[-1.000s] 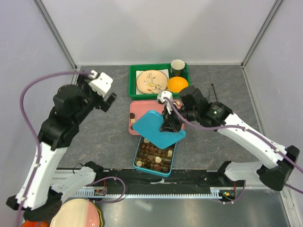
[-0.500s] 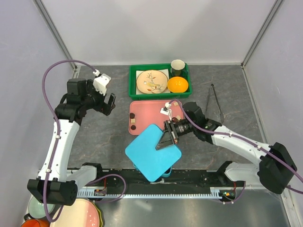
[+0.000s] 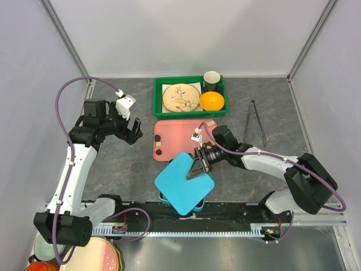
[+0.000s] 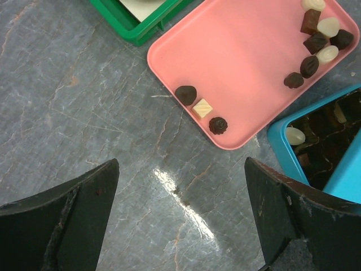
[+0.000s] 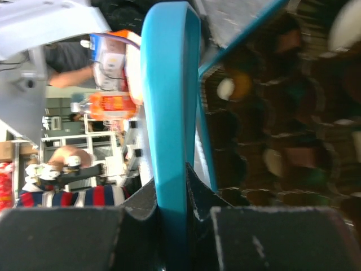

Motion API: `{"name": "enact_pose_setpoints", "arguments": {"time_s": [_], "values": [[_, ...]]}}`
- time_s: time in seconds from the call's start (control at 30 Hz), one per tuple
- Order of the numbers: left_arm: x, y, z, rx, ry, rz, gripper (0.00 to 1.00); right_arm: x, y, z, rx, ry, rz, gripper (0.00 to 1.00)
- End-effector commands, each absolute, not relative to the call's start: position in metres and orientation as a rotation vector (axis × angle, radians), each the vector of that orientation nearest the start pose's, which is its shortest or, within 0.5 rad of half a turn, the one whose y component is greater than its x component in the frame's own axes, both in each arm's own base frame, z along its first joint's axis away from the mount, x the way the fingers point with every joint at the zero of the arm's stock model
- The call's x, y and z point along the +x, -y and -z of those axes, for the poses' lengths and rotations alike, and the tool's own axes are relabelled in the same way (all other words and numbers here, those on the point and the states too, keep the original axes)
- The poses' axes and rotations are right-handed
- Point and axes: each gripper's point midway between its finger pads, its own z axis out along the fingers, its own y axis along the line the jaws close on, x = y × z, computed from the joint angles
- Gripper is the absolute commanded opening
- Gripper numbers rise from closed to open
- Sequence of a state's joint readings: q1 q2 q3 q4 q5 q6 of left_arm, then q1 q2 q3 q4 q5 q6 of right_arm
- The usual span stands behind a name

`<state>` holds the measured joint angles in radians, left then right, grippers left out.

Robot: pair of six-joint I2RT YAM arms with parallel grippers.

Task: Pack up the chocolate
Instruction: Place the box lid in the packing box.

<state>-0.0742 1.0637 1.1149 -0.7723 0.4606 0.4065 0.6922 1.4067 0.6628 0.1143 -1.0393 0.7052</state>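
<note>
The right gripper (image 3: 198, 164) is pinching the rim of a stiff teal lid (image 3: 181, 185) over the box (image 4: 304, 110). The left gripper (image 4: 180, 210), fingers apart, is hovering near loose chocolates (image 4: 186, 93) on the pink tray (image 4: 237, 68). They are probably light and fragile, needing a gentle side pinch.

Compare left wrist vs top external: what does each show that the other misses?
Only left wrist: the chocolate close up, with dark and cream pieces distinct on the pink tray. More pieces sit inside the uncovered corner of the blue box. The left gripper is open and empty.
Only top external: the right gripper is clamped on the blue lid, which hides the box contents. It also shows the orange bowl, cup and tongs.
Both: pink tray, green tray, blue box.
</note>
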Motion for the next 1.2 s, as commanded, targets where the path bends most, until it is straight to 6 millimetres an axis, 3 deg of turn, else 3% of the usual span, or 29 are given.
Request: {"name": "enact_pose_setpoints", "arguments": {"time_s": [0.0,0.13,0.3,0.47,0.93,1.07,1.17], "values": [[0.275,0.093,-0.238,0.765,-2.055,0.409,0.99,0.136,-0.313,-0.13,-0.772,-2.399,-1.721,0.0],[0.271,0.096,-0.237,0.776,-2.055,0.428,0.99,0.148,-0.311,-0.118,-0.741,-2.453,-1.624,0.07],[0.266,0.098,-0.234,0.788,-2.056,0.451,0.99,0.158,-0.303,-0.103,-0.672,-2.54,-1.525,0.28],[0.262,0.1,-0.233,0.798,-2.055,0.471,0.99,0.167,-0.298,-0.097,-0.652,-2.569,-1.447,0.39],[0.251,0.101,-0.229,0.837,-2.05,0.48,0.99,0.181,-0.276,-0.093,-0.596,-2.631,-1.295,0.58],[0.248,0.102,-0.226,0.851,-2.049,0.492,0.99,0.179,-0.267,-0.095,-0.59,-2.657,-1.221,0.88],[0.247,0.103,-0.227,0.856,-2.046,0.497,0.99,0.18,-0.263,-0.1,-0.584,-2.65,-1.183,0.88]]}}
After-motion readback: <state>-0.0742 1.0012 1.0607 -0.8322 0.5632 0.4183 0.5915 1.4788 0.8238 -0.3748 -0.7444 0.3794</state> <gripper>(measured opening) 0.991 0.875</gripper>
